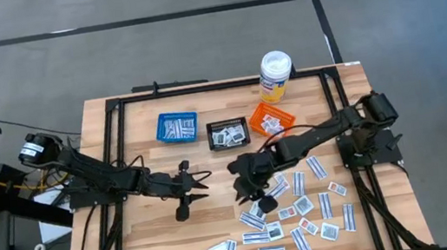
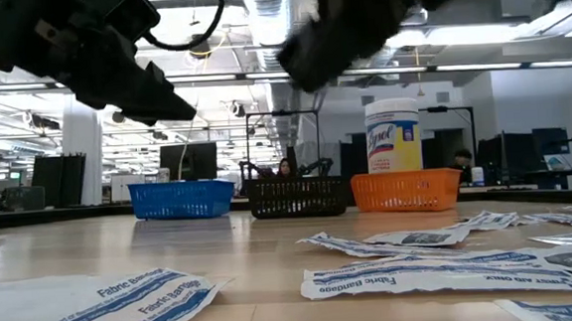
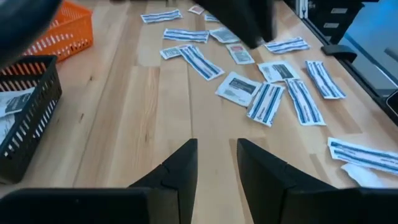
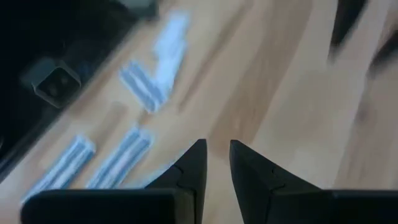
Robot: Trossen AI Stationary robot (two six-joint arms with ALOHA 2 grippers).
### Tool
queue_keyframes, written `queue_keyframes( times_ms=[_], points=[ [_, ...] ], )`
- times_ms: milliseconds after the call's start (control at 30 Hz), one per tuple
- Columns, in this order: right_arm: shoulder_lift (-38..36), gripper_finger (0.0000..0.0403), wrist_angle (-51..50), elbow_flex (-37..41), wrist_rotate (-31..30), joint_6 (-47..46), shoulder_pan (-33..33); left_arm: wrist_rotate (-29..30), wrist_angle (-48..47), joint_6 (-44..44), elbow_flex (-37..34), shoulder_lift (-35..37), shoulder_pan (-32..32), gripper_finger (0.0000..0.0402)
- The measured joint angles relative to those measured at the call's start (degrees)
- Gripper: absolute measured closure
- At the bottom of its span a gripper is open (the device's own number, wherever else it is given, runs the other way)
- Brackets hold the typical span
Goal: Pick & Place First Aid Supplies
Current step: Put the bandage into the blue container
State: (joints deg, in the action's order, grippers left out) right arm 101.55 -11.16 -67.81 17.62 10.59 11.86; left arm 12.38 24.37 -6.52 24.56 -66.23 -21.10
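While both arms hang above the bench [image 1: 152, 240], neither holds anything.
Left end effector [image 3: 216, 163] and right end effector [image 4: 216, 160] stand slightly spread, empty; packets [image 1: 297, 211] lie scattered at four o'clock.

left hand [image 1: 199, 181]: fingers parted, empty | right hand [image 1: 245, 194]: fingers parted, empty

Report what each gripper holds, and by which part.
Nothing. The left gripper and right gripper both show an empty gap between their fingers, above the table.
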Motion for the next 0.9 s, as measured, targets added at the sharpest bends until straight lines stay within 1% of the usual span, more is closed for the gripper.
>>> queue_keyframes(
  times_ms=[67, 133, 267, 467, 500, 567, 633, 667, 700, 767, 900],
  points=[
    [-1.49, 0.0339, -0.09, 0.0, -0.09, 3.93, 0.02, -0.2, 0.42, -0.37, 0.0, -0.09, 0.0, 0.0289],
    [-1.95, 0.0339, 2.1, -0.07, -1.1, 6.65, 0.02, -0.2, -0.01, -1.33, -0.02, -0.25, -0.02, 0.0289],
    [-1.42, 0.0339, 2.45, 0.32, -2.33, 2.25, 0.73, -0.26, -0.01, -2.05, -0.04, -0.75, -0.02, 0.0289],
    [2.7, 0.034, 3.27, 4.0, -3.05, 1.88, 4.18, -0.73, 0.17, -3.67, -0.04, -0.99, -0.1, 0.0289],
    [2.74, 0.034, 2.5, 4.66, -3.45, 1.95, 4.62, -2.2, 0.12, -4.52, -0.04, -1.01, -0.11, 0.0289],
    [4.21, 0.034, 4.76, 4.89, -3.81, 2.27, 5.07, -7.83, 0.38, -7.04, -0.04, -1.09, -0.37, 0.0289],
    [4.56, 0.034, 4.41, 4.96, -4.08, 3.78, 4.88, -13.47, 2.33, -10.57, 0.0, -2.2, -1.61, 0.0289],
    [4.65, 0.034, 5.1, 4.96, -4.12, 4.79, 4.63, -15.23, 3.03, -11.62, 0.08, -3.11, -2.71, 0.0289],
    [4.69, 0.034, 6.2, 4.92, -4.12, 5.79, 4.28, -15.77, 3.2, -11.82, 0.03, -3.87, -4.04, 0.0289],
    [4.69, 0.034, 6.69, 4.76, -4.13, 6.16, 3.61, -15.53, 6.45, -11.86, 0.21, -6.66, -6.53, 0.0288],
    [4.8, 0.034, 6.85, 4.78, -4.17, 3.83, 2.02, -15.1, 12.14, -13.31, 0.97, -12.2, -10.35, 0.0277]
  ],
)
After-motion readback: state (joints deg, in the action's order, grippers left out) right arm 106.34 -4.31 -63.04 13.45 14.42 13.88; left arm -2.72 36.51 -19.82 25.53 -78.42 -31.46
